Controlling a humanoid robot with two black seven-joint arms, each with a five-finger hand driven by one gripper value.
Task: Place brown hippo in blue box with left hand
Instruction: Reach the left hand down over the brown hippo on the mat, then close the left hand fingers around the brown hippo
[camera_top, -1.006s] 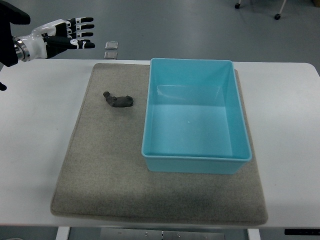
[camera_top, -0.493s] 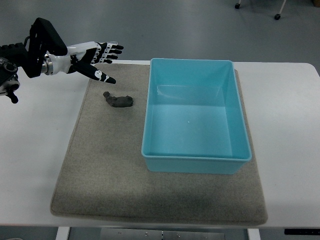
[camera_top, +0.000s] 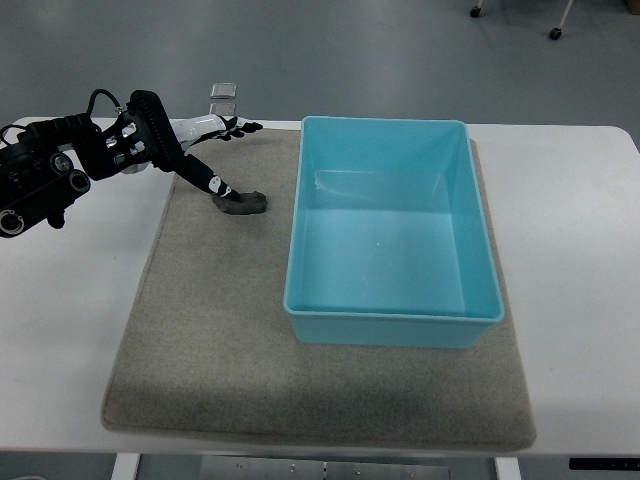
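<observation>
Top view: the left robot hand (camera_top: 205, 150) reaches in from the picture's left edge, low over the far left corner of the grey mat (camera_top: 200, 340), its fingers spread and holding nothing. One dark finger points down and ends right at the left end of the brown hippo (camera_top: 240, 203), while the other fingers fan out toward the far edge of the mat. Whether that fingertip already touches the toy cannot be told from here.

The hippo lies on the mat, just left of the blue box (camera_top: 390, 235) and clear of its wall, so it is not yet grasped or lifted. The open spread looks like a pre-grasp shape: the fingers need room to drop on either side of the small body before they close.

The box sits on the right part of the mat with its open top facing up and nothing inside it, which leaves an easy drop zone once the toy is carried over the near wall. The mat likely keeps the toy from sliding on the white worktop (camera_top: 70, 300) as the fingers press in. The right arm does not show.
</observation>
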